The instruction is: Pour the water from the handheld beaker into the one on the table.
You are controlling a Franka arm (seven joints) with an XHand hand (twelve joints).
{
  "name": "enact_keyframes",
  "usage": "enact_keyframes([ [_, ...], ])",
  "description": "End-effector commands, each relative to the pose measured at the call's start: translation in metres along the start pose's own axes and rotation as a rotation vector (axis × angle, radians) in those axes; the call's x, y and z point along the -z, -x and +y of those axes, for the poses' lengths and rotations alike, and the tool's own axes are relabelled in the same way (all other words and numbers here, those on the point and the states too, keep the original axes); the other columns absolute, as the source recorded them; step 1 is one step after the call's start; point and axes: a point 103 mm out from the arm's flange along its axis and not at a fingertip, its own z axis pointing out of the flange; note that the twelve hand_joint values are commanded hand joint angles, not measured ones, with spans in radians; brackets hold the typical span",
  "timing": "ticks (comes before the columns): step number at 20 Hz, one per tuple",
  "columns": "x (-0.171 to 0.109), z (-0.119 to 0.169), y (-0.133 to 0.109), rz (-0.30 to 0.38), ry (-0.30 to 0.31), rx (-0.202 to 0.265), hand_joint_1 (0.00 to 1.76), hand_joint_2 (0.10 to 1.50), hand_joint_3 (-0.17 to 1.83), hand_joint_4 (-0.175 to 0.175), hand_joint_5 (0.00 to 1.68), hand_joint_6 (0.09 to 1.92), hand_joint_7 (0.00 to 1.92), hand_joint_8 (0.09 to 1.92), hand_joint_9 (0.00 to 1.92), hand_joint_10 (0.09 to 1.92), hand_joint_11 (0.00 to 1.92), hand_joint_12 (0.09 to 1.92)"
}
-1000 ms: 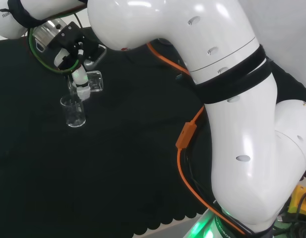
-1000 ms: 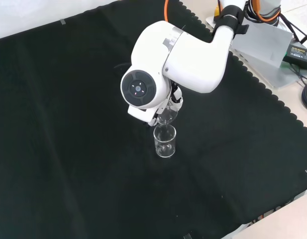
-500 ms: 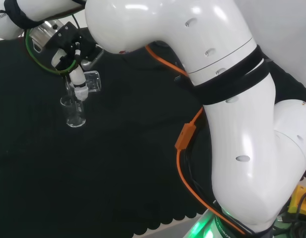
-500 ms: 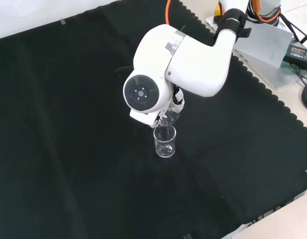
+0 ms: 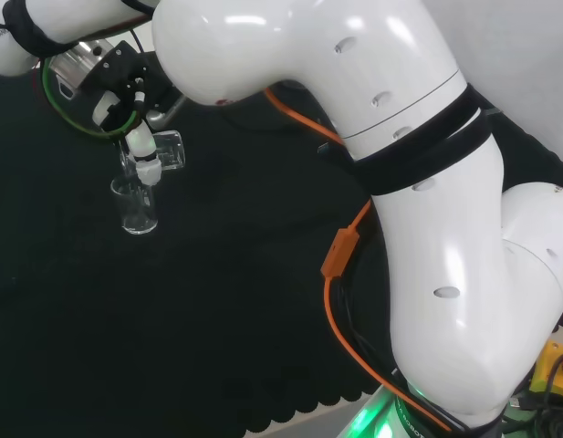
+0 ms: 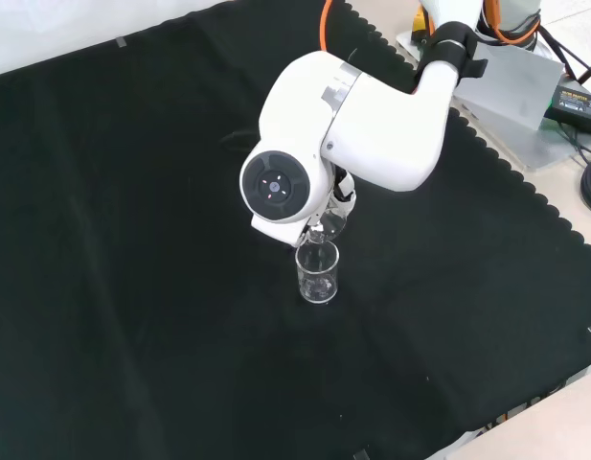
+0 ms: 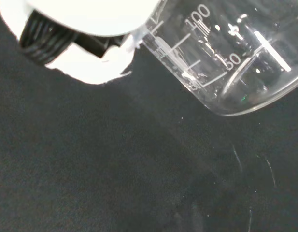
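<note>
Since a second ago, the arm's round-capped link (image 6: 276,185) in the front view is sitting slightly lower and farther right, and in the head view the hand (image 5: 140,146) is almost where it was; the table beaker (image 5: 135,205) is standing where it was.

Both vessels are clear glass. The held beaker (image 5: 168,151) is lying tipped well over, its base toward the right in the head view and its mouth end directly above the table beaker's rim. The hand is grasping it, with a black and white finger (image 5: 144,151) curling down across its wall. The table beaker is standing upright on the black cloth (image 5: 226,301), near the cloth's middle in the front view (image 6: 317,272).

Up close, the wrist view is showing what the others are not: white graduation marks running down the held beaker's (image 7: 221,58) wall and its round base tilted toward the cloth, with a blurred white and ribbed black part of the hand (image 7: 86,34) against its upper wall. Whether any water is inside cannot be told. From the front, the arm's link is covering most of the hand, and just a bit of the held beaker (image 6: 329,226) is peeking out above the table beaker's mouth. The head view is giving the clearest look at the grasp and the tilt.
</note>
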Motion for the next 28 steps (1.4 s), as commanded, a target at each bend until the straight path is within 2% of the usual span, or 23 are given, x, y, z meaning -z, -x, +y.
enact_keyframes([
  [1, -0.0052, -0.001, 0.0035, -0.003, -0.018, -0.008, 1.31, 0.64, 0.71, -0.175, 1.22, 0.75, 1.28, 0.73, 1.65, 0.52, 1.32, 0.71],
  [28, 0.0007, -0.0047, 0.0024, -0.013, -0.036, -0.013, 1.31, 0.63, 0.72, -0.175, 1.21, 0.77, 1.28, 0.75, 1.65, 0.52, 1.32, 0.71],
])
